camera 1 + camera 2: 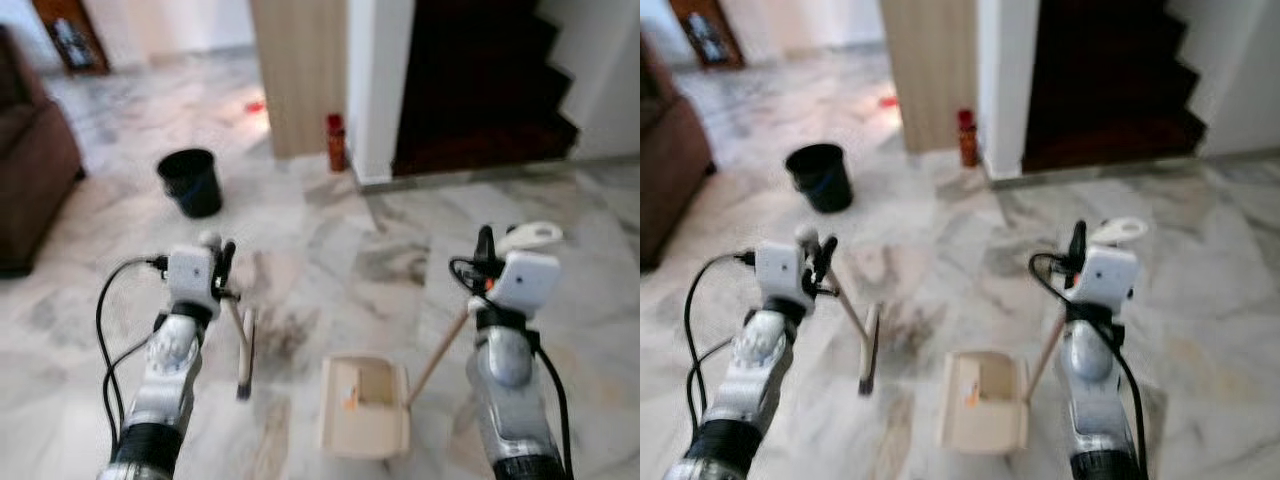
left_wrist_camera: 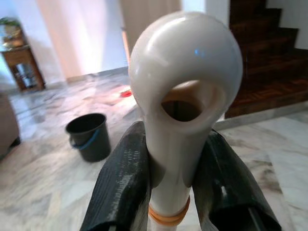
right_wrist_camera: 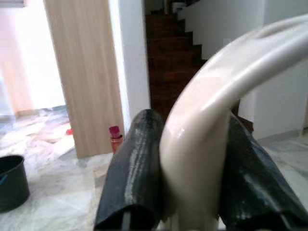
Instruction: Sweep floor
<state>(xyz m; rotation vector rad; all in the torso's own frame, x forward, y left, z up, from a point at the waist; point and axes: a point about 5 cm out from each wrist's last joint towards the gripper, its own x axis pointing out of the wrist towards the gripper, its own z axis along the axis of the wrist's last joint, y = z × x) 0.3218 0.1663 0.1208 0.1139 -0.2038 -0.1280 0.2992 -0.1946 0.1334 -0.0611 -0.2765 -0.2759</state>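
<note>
My left gripper (image 1: 222, 262) is shut on the cream handle (image 2: 185, 62) of a small broom, black fingers (image 2: 122, 183) pressed to both sides of it. The brush head (image 1: 245, 355) rests on the marble floor below. My right gripper (image 1: 487, 245) is shut on the looped cream top (image 3: 202, 120) of the dustpan's long handle. The beige dustpan (image 1: 365, 405) stands on the floor between my arms, with a small orange scrap (image 1: 350, 398) inside. A dark patch of veining shows in the tiles beside the brush.
A black bucket (image 1: 190, 180) stands ahead to the left, a brown sofa (image 1: 30, 150) at far left. A wooden pillar (image 1: 300, 70) with a red bottle (image 1: 336, 143) at its foot and dark stairs (image 1: 480, 80) lie ahead. Something red (image 1: 255, 105) lies farther back.
</note>
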